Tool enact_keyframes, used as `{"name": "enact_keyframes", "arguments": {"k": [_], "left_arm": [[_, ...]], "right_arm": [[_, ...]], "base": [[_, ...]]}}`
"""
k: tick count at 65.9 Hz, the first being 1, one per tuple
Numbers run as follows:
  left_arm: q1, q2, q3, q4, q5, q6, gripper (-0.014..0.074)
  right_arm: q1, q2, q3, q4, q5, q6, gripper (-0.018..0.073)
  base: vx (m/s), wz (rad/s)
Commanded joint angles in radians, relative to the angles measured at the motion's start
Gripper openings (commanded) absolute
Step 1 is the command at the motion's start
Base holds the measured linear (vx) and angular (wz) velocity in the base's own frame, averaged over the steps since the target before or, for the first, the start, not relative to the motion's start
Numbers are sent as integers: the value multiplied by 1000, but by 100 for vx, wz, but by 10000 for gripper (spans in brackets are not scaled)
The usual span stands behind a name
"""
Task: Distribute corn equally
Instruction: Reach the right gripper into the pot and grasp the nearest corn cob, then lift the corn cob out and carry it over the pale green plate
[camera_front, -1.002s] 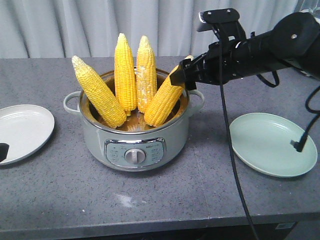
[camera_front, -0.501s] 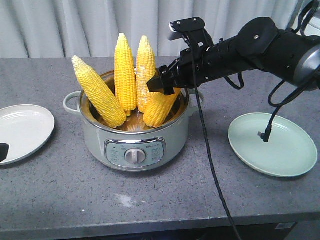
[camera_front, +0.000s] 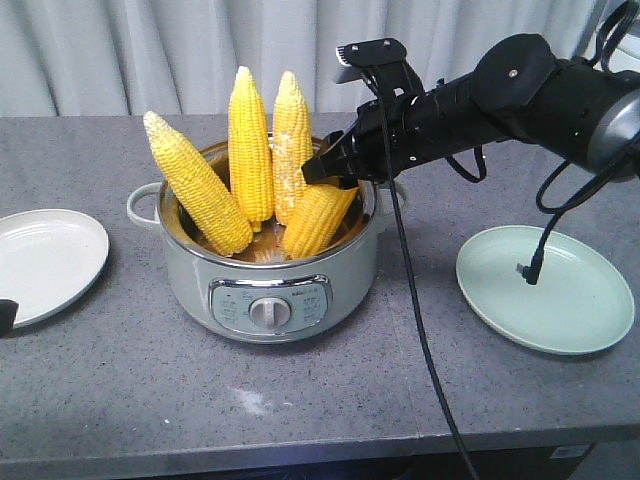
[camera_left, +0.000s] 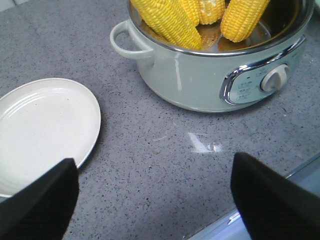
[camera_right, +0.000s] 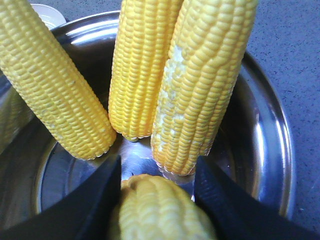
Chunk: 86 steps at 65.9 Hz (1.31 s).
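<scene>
The right gripper (camera_front: 322, 172) reaches in over the pot (camera_front: 340, 270), its jaws clamped on the top of the rightmost cob (camera_front: 315, 220). That cob's raised end leans clear of the rim, so it's easy to grab. All four corn (camera_front: 250, 140) cobs stand inside the pot. The left gripper (camera_left: 154, 165) waits in front of the pot, spread wide and empty.

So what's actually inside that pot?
Four corn cobs lean inside the pot, the right end effector straddling the rightmost cob. Bare steel floor shows between them; whatever lies under the cob bases is covered.
</scene>
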Motion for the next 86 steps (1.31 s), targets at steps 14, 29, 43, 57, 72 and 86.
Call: {"name": "enact_keyframes", "arguments": {"k": [14,29,43,57,72,86], "left_arm": [[-8,2,-32,-21,-52,0,585],[-8,2,-32,-21,-52,0,585],[-8,1,-32,-21,-53,0,585],[-8,1,-32,-21,-53,0,585],[-8,1,-32,-21,-53,0,585],[-8,1,-32,-21,-53,0,585]], "right_arm": [[-4,-97,-34,29,-9,-1,223],[-5,-217,-34,-13,-9,26,231],[-5,-339,-34,-226,-9,164,242],[-5,-425,-34,-546,81,433,245],[-125,-410,-77,-693,266,569,245],[-280,-349,-113,-640,423,552,245]], "base": [[0,0],[0,0],[0,0],[0,0],[0,0],[0,0]]}}
